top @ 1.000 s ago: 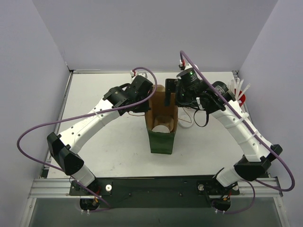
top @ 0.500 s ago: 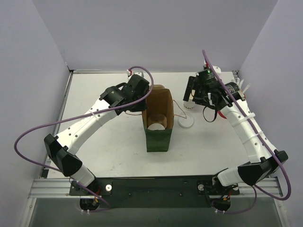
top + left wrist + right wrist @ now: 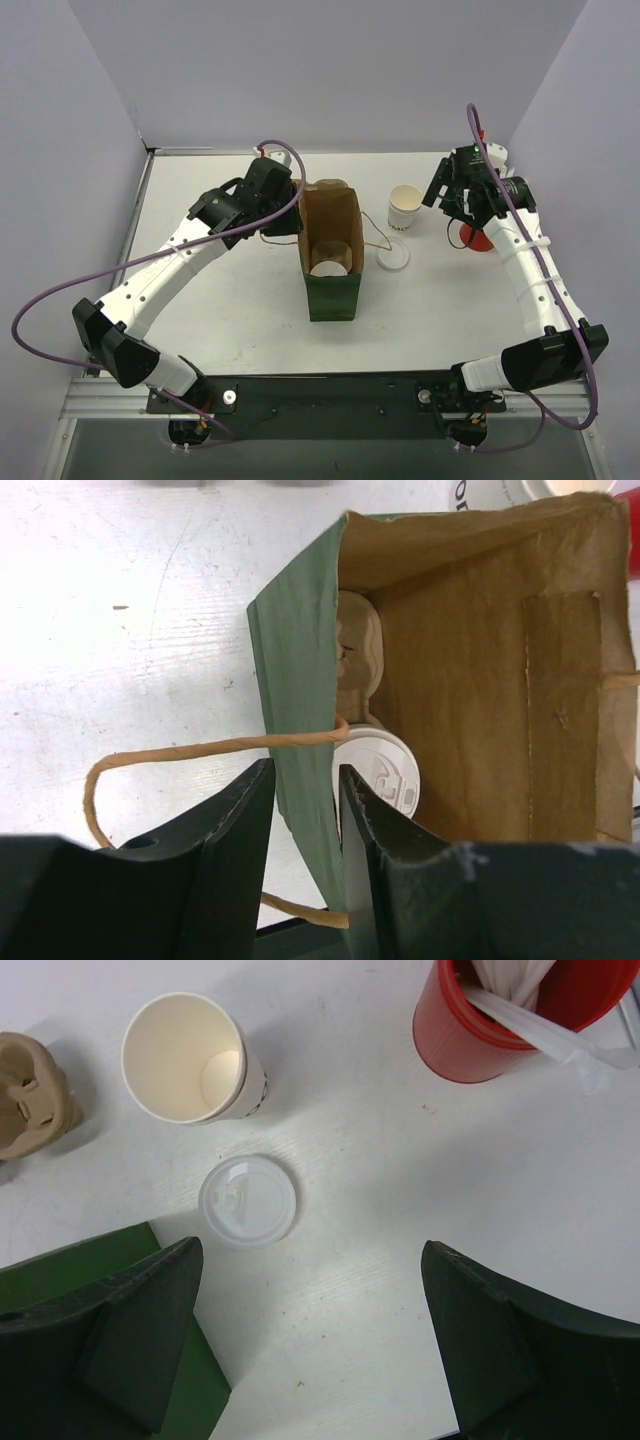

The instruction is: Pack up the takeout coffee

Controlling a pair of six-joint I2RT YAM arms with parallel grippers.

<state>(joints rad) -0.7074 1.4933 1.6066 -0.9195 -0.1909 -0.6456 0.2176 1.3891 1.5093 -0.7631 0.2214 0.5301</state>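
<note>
Straddles the left wall of the green paper bag (image 3: 328, 298) with the left hand (image 3: 305, 770), narrowly parted and loose around the paper with no hard pinch, seemingly opening to let go and draw away. Already holds one lidded cup (image 3: 378, 775) at the bottom of that bag, seated next to a brown pulp carrier (image 3: 357, 645). Leaves the second cup (image 3: 404, 207) standing open and empty on the counter (image 3: 430, 310) just right of the bag, with its lid (image 3: 393, 257) lying flat nearby, not touching. Hovers the right hand (image 3: 310, 1260) spread wide and empty over the counter near that lid, moving away from it to the right. Needs capping before going into the bag, by the look of it. Keeps the red cup of white sticks (image 3: 490, 1020) off to the right, apart from both.
</note>
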